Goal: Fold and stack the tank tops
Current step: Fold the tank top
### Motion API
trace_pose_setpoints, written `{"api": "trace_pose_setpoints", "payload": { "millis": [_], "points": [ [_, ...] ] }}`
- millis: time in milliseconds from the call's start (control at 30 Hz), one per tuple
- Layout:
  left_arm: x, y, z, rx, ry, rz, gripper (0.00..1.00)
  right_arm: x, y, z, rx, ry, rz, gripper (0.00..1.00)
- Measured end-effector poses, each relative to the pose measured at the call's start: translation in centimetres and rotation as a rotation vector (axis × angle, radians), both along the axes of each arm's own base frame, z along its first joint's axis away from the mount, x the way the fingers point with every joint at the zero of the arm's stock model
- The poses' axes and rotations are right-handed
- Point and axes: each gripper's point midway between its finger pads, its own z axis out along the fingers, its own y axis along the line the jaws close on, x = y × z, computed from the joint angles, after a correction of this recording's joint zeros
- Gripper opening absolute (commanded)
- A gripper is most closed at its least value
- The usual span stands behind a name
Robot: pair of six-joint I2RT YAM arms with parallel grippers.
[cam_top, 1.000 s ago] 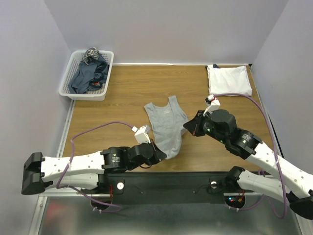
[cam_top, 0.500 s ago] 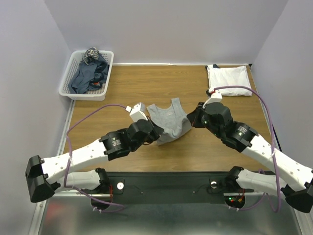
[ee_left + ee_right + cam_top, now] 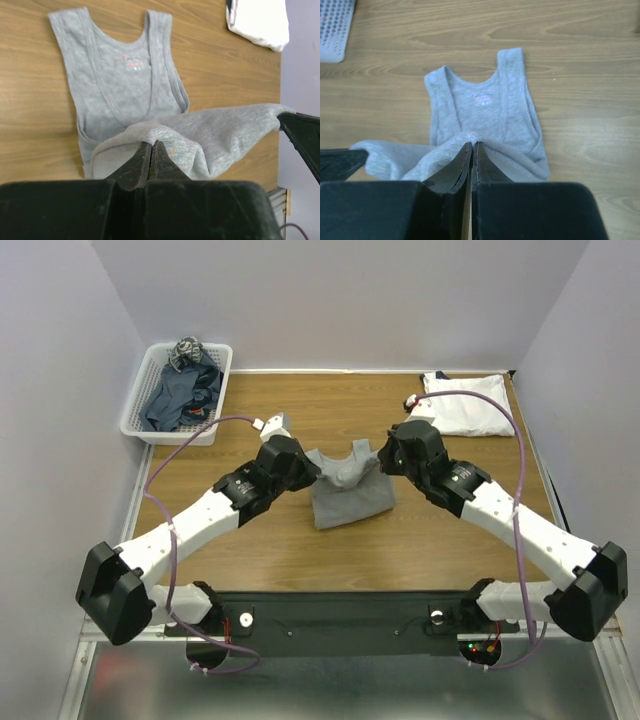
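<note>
While the grey tank top [image 3: 345, 495] is lying face up in the middle of the table [image 3: 250, 540], its lower half is being lifted and doubled back toward its own neckline, so it is probably partway through being folded in half. The hem [image 3: 225, 125] is hanging as a slack band between the two arms, above the chest of the top, while the straps and scoop neck are resting flat on the wood beyond it. The left gripper [image 3: 151, 146] is pinching the hem at the top's left corner, its jaws pressed nearly together with only the thin jersey between them. The right gripper [image 3: 471, 146] is doing the same at the right corner, closed tight on the cloth. Holding both corners at once is keeping the hem level, which should let the fold land square rather than skewed. Beyond the grey top and to its right, a white top [image 3: 468, 403] is sitting already folded into a neat rectangle, seemingly marking where the stack is being built. Beyond the grey top and to its left, a white basket [image 3: 135, 418] is holding a heap of dark tops [image 3: 180, 390], apparently waiting their turn. The hem is looking close to the neckline, so lowering it and letting go is likely coming next.
</note>
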Motion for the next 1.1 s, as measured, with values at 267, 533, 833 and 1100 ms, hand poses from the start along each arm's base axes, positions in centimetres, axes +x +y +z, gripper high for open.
{"api": "trace_pose_setpoints", "payload": {
  "millis": [267, 533, 833, 1100],
  "points": [
    [6.0, 0.7, -0.3, 0.003, -0.007, 0.013, 0.00, 5.3, -1.9, -2.7, 0.012, 0.054, -0.057, 0.00],
    [14.1, 0.6, -2.2, -0.007, -0.007, 0.035, 0.00, 12.9, -1.2, -5.1, 0.051, 0.083, -0.055, 0.00],
    [26.7, 0.6, -9.4, -0.050, 0.004, 0.020, 0.68, 22.8, -2.5, -12.4, 0.079, 0.160, -0.101, 0.84],
    [26.5, 3.4, -8.7, -0.023, -0.005, 0.068, 0.62, 22.8, -4.3, -12.0, 0.060, 0.169, -0.136, 0.81]
  ]
}}
